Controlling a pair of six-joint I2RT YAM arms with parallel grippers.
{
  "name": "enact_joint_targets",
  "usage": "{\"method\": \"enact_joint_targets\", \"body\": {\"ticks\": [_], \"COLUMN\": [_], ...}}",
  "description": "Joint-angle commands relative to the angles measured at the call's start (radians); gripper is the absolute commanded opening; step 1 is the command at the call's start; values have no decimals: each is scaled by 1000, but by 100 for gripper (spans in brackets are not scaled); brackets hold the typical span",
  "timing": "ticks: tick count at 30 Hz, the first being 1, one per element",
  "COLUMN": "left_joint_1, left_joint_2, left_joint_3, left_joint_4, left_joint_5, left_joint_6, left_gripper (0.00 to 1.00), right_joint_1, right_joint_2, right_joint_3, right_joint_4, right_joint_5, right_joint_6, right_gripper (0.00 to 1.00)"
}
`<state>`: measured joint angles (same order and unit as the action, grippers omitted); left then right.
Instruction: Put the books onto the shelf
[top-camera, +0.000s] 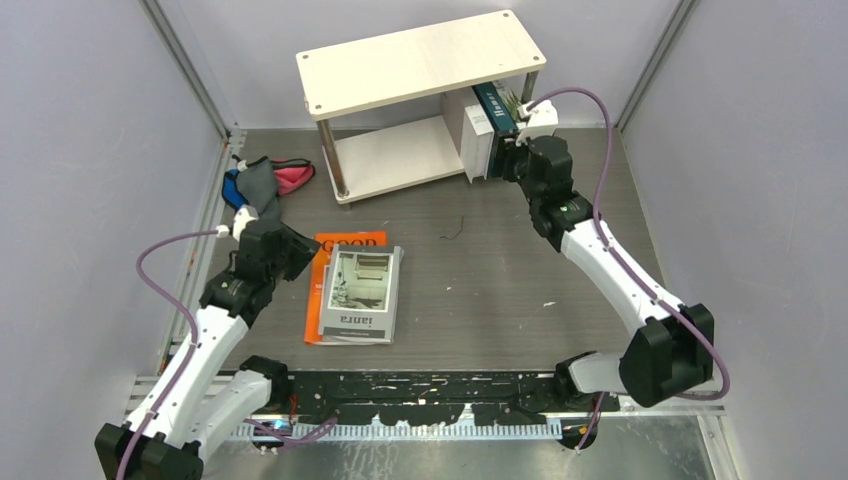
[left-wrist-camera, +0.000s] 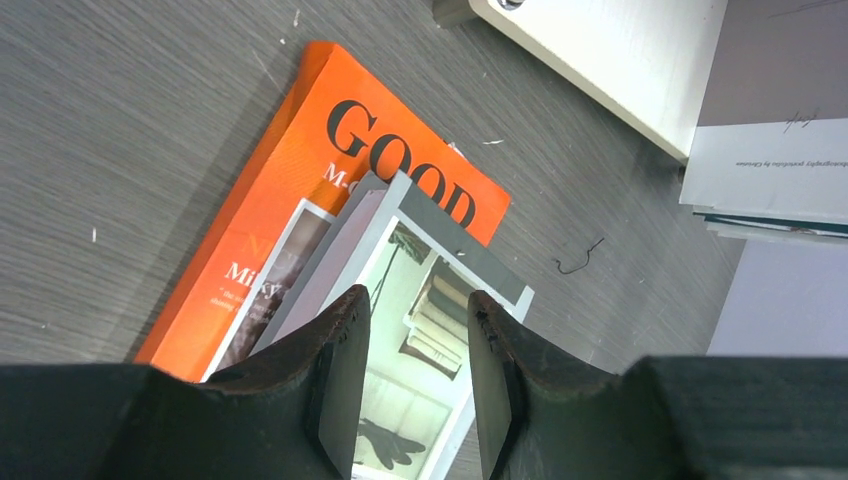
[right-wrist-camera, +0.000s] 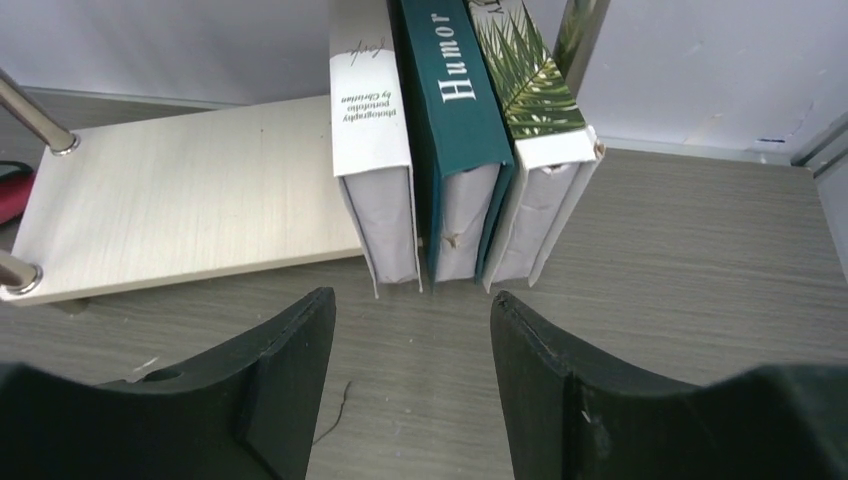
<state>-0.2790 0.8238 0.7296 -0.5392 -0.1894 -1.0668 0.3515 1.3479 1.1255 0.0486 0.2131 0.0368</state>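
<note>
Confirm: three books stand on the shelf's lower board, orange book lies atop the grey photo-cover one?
Reversed: the grey photo-cover book lies atop the orange book (top external view). Three books do stand on the lower board of the shelf.

Top cam: high, front of shelf (top-camera: 420, 60), looking down at it. Right wrist: close at shelf's right end. Left wrist: low, front-left of shelf. All share its lower board.

Bright, even light; faint shadow under shelf (top-camera: 420, 60); sharp focus.
</note>
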Motion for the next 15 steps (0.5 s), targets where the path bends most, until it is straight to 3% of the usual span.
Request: {"method": "enact_joint_targets", "body": {"ticks": [1, 8, 15], "left_joint_1": [7, 7, 6], "left_joint_2": [-36, -34, -77], "left_joint_3": [-17, -32, -89], "left_joint_4": [-31, -74, -104], "left_joint_5": [15, 56, 91], "left_joint_6": [3, 34, 40], "left_gripper": [42, 42, 41], "right_joint_1": [34, 197, 394], "right_joint_2": [-106, -202, -250], "right_joint_3": [-27, -90, -198], "right_joint_4": [-26, -157, -224], "right_joint_5": [12, 57, 66], "right_joint_6": [34, 135, 344], "right_gripper": [64, 64, 64]}}
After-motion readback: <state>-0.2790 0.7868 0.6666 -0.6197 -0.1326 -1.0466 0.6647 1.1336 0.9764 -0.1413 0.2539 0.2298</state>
